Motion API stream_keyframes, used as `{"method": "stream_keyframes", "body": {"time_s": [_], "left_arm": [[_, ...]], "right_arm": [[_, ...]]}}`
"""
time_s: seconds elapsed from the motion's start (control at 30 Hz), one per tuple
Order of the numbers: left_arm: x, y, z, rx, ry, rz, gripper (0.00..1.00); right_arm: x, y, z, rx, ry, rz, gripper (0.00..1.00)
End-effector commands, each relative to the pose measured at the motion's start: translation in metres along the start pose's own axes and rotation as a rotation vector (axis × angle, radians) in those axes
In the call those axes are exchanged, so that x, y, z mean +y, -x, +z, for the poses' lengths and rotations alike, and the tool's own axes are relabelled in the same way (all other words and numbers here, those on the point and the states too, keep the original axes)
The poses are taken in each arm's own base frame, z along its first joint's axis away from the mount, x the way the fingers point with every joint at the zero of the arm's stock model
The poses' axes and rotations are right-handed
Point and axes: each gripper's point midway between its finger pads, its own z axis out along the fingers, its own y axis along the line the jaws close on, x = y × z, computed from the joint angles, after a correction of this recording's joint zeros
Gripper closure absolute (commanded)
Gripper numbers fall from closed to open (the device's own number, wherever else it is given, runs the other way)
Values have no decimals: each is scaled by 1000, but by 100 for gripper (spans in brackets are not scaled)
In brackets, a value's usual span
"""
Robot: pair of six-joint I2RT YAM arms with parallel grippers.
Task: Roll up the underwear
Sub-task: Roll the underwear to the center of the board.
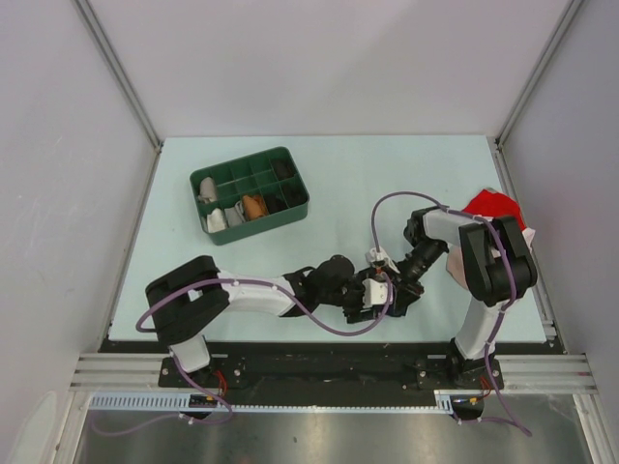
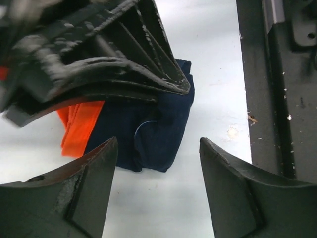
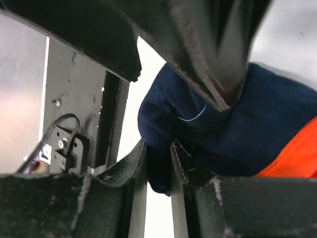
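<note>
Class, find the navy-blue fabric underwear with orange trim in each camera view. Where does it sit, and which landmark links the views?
Left wrist: navy-blue fabric underwear at centre, beyond the open left tool.
Right wrist: centre-right, pinched in the right tool.
Top external: not discernible; both tools cover it, lower centre.
Shared landmark: black front rail, at right in left wrist, left in right wrist, bottom strip in top external.
</note>
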Motion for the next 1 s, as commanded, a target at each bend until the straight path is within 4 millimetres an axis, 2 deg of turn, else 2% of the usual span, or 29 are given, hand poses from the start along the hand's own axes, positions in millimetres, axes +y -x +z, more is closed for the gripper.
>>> {"method": "stream_keyframes", "body": {"time_s": [0.0, 0.07, 0.1, 0.13, 0.17, 0.2, 0.3, 0.33, 0.5, 0.57, 0.6, 0.7, 0.77, 0.83, 0.93, 0.97], "left_arm": [[-3, -1, 15, 45, -48, 76, 31], [-2, -1, 20, 57, -56, 71, 42], [-5, -14, 22, 101, -74, 56, 47], [-5, -16, 24, 115, -74, 53, 59], [-4, -16, 25, 123, -73, 47, 65], [-5, -23, 27, 144, -73, 32, 80], [-4, -27, 27, 159, -74, -15, 99], [-3, -27, 27, 154, -75, -35, 100], [-2, -32, 24, 125, -119, -225, 100], [-2, -42, 27, 133, -161, -332, 100], [-5, -45, 30, 140, -212, -389, 100], [7, -62, 30, 154, -267, -576, 100], [12, -63, 31, 160, -285, -677, 100], [13, -77, 30, 189, -309, -785, 100], [21, -85, 29, 196, -301, -883, 100], [24, -87, 29, 197, -294, -902, 99]], "right_arm": [[0, 6, -2, -29, 11, 16, 79], [-2, 7, -3, -32, 4, 22, 78], [-3, 7, -3, -33, -2, 22, 77], [-3, 7, -4, -35, -5, 27, 77], [-4, 7, -5, -42, -11, 30, 76], [-4, 8, -5, -43, -14, 30, 75], [-11, 11, -12, -64, -68, 52, 67], [-14, 12, -15, -75, -91, 84, 64], [-31, 19, -58, -194, -287, 61, 52], [-35, 17, -77, -194, -376, 38, 52], [-34, 19, -86, -192, -418, 13, 52], [-26, 21, -103, -195, -480, -78, 51], [-10, 29, -107, -171, -499, -215, 49], [9, 35, -99, -164, -504, -331, 44], [19, 40, -84, -105, -540, -515, 36], [20, 38, -79, -87, -550, -528, 32]]}}
